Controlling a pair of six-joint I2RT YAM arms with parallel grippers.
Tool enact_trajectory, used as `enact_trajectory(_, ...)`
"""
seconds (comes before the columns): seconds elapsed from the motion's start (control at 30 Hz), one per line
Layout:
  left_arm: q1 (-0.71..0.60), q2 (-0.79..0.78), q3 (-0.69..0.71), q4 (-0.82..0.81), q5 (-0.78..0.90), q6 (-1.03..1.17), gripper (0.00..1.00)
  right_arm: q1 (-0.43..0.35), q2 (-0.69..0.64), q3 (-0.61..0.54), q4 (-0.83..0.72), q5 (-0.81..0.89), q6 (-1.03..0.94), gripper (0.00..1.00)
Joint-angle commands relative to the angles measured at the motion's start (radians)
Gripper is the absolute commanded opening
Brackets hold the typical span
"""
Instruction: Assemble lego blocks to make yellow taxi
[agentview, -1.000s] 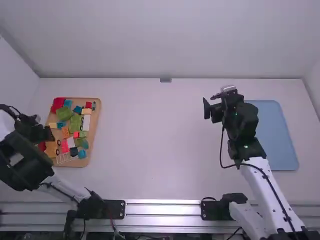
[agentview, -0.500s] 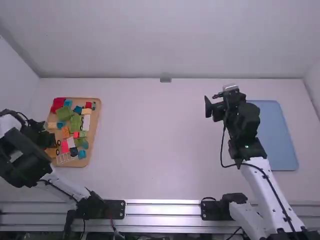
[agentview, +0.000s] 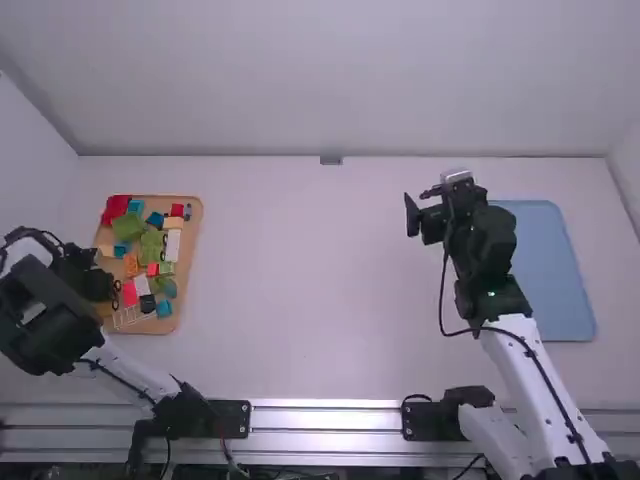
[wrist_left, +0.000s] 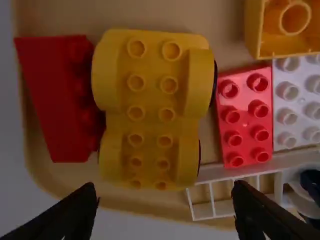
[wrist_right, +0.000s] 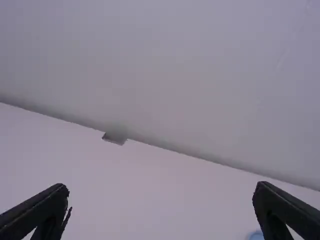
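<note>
Below the left gripper (agentview: 105, 285) and the right gripper (agentview: 419, 205), each with its fingers spread wide, lies the white table (agentview: 300, 290). Near the right one is a blue mat (agentview: 555, 270); under the left one, a wooden tray (agentview: 197, 230) of blocks. Close to the left fingertips sits the yellow wheeled base (wrist_left: 152, 100), studs up, between a red block (wrist_left: 55, 100) and a smaller pink block (wrist_left: 245, 119).
</note>
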Motion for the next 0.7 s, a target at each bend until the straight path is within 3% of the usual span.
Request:
enact_trajectory(0.0, 0.013, 0.008, -0.012, 0.001, -0.003, 0.007, 0.74, -0.007, 0.006, 0.035, -0.002, 0.0, 0.003, 0.98)
enact_trajectory(0.13, 0.014, 0.008, -0.014, 0.009, -0.003, 0.007, 0.8, 0.0, 0.006, 0.035, -0.007, 0.0, 0.003, 0.99)
enact_trajectory(0.67, 0.051, 0.008, -0.071, 0.094, 0.068, 0.038, 0.79, 0.007, 0.006, 0.035, -0.011, 0.0, 0.003, 0.99)
